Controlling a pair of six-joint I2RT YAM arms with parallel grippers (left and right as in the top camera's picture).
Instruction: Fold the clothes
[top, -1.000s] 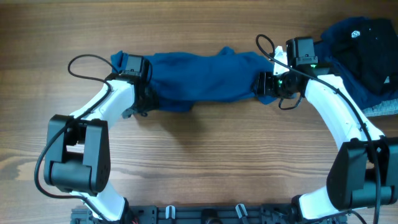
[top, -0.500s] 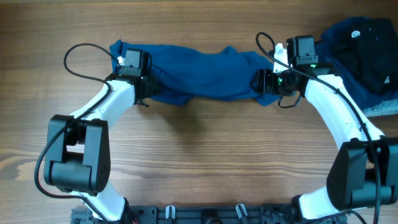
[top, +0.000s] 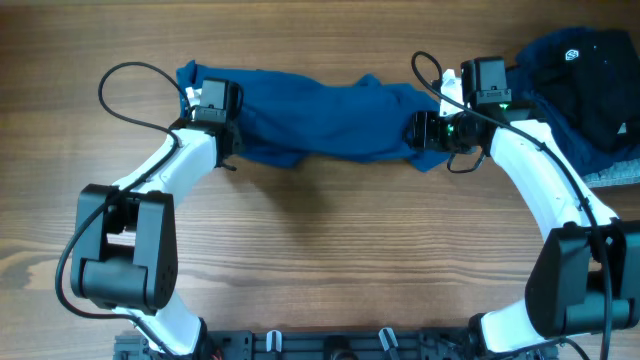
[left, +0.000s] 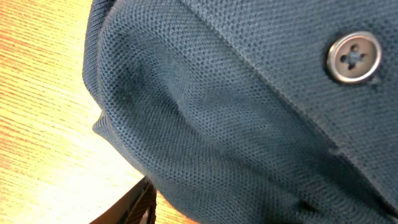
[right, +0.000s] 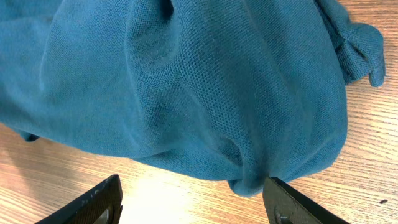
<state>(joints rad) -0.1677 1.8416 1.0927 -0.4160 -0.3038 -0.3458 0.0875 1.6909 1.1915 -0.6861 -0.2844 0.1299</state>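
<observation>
Shirt (top: 320, 115) lies bunched between wide-open right end effector (right: 193, 186) and left end effector (top: 229, 140), grip unclear.

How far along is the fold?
Done: nothing folded yet. The shirt is a bunched, rumpled band strung between the two arms. In hand: the left gripper sits at its left end, grip hidden by cloth; the right gripper is at the right end, jaws wide open. Left: spread it flat and make every fold.
</observation>
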